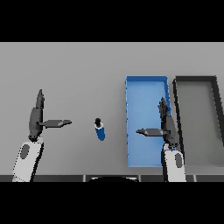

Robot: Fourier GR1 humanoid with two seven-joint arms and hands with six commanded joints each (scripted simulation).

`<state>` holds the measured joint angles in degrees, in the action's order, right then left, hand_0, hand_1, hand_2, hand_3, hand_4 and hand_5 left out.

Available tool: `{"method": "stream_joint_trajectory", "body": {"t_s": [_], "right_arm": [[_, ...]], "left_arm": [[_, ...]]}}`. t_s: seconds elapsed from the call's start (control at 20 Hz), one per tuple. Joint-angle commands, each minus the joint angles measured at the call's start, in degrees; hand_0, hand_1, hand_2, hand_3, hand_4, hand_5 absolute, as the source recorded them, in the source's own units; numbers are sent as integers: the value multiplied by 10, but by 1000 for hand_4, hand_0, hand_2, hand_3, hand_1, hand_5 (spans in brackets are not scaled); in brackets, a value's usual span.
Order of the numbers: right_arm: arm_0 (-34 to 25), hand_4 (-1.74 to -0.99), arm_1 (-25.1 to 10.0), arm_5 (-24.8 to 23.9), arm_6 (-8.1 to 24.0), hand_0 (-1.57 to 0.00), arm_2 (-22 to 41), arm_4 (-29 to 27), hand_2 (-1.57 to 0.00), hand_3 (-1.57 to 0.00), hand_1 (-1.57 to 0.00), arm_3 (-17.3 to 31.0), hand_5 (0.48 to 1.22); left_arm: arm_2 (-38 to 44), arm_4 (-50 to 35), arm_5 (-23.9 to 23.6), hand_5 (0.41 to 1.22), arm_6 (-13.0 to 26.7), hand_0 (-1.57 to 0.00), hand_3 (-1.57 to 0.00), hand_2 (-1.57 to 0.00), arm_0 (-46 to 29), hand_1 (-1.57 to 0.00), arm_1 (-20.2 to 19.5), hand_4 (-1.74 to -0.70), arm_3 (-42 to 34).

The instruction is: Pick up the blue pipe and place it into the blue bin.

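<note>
The blue pipe (100, 130), a short blue cylinder with a black cap at its far end, lies on the grey table just left of the blue bin (140, 92). My right hand (166, 124) hovers over the bin's right side, fingers straight and thumb pointing left, open and holding nothing. On the left side of the table, my left hand (36, 118) is likewise open, with its thumb aimed toward the pipe from a short distance away.
A dark grey bin (215, 109) stands right beside the blue bin, at the table's right side. Bare grey table stretches behind and to the left of the pipe.
</note>
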<state>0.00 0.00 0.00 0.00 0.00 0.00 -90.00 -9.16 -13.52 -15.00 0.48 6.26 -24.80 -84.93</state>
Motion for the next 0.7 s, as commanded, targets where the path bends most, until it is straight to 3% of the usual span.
{"method": "stream_joint_trajectory", "body": {"t_s": [0.0,0.25,0.35,0.4,0.65], "right_arm": [[2,-1225,0,0,-1,1,1,0,1,1,1,-1,617],[17,-1225,1,1,-4,1,3,1,1,1,1,-8,617],[50,-1224,-42,27,-53,1,42,52,1,1,1,-47,618],[54,-1225,-49,32,-53,1,51,61,1,1,1,-60,618],[74,-1196,-61,25,-32,1,71,100,1,1,1,-83,609]], "left_arm": [[0,0,0,591,-4,1,1,1,-2,1,0,-1074,-1],[-1,1,-3,591,-7,1,1,1,-14,1,-3,-1074,-16],[-27,-10,129,590,-49,1,1,1,-20,1,-83,-1073,-24],[-33,-14,163,589,-52,1,1,1,-17,1,-99,-1074,-18],[-39,-23,208,600,-68,1,1,1,-31,1,-126,-1080,-27]]}}
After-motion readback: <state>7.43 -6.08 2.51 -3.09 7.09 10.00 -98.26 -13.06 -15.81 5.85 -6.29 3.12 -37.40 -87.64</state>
